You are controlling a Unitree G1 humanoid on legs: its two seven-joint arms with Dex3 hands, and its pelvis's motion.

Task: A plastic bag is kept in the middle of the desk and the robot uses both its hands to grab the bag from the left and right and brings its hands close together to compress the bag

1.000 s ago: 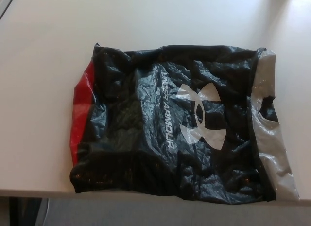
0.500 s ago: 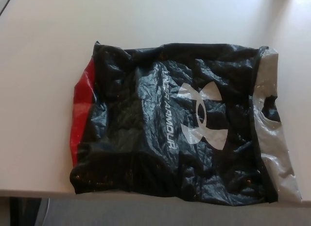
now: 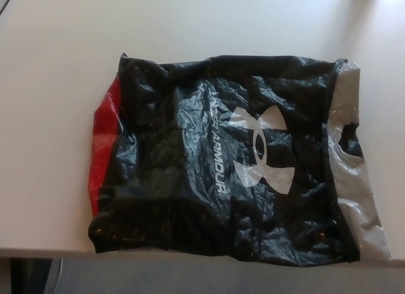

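Observation:
A crumpled black plastic bag (image 3: pixel 215 161) lies flat on the pale desk (image 3: pixel 57 66), spread wide across the middle. It has a white logo and lettering on top, a red strip along its left side (image 3: pixel 104 139) and a grey band with a handle cut-out on its right side (image 3: pixel 348 161). Its near edge reaches the desk's front edge. Neither of my hands shows in the head view.
The desk's front edge (image 3: pixel 44 251) runs along the bottom of the picture, with grey floor below it. Bare desk surface lies to the left of the bag and behind it.
The whole picture has shifted very slightly; the bag lies as before.

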